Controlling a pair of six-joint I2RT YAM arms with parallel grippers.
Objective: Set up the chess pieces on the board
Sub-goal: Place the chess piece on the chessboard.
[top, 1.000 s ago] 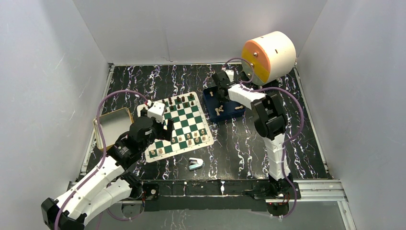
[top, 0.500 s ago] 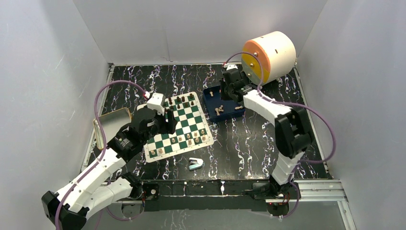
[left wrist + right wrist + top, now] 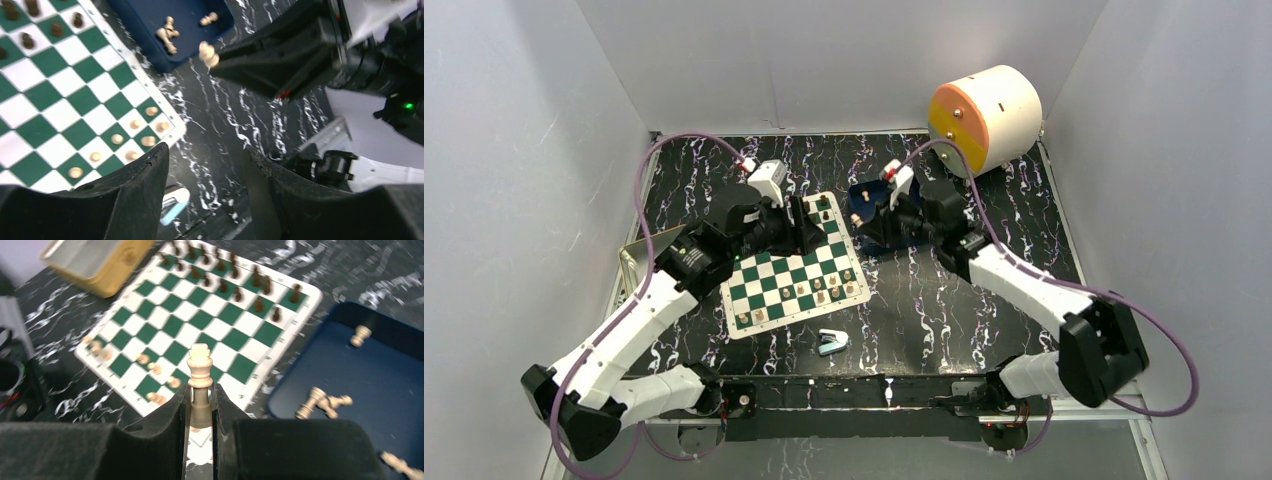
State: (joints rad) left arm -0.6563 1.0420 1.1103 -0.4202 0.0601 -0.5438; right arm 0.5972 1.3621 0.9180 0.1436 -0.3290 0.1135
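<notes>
The green-and-white board (image 3: 776, 272) lies left of centre. Dark chess pieces (image 3: 225, 286) fill its far rows, and light ones (image 3: 820, 291) stand along its near rows. My right gripper (image 3: 200, 391) is shut on an upright light tan piece (image 3: 200, 365), held above the gap between the board (image 3: 185, 325) and the dark blue tray (image 3: 345, 360). Loose light pieces (image 3: 322, 402) lie in that tray. My left gripper (image 3: 206, 150) is open with nothing between its fingers. It hovers at the board's far right corner (image 3: 809, 225), facing the right gripper (image 3: 876, 225).
A gold tin (image 3: 637, 255) sits left of the board, partly under my left arm. A light-blue stapler (image 3: 832, 342) lies near the board's front corner. A big white-and-orange cylinder (image 3: 984, 115) stands at the back right. Grey walls enclose the table.
My left arm swung from the board's left side to its far right corner, its jaws narrowing. My right arm carried the tan piece from over the tray toward the board.
</notes>
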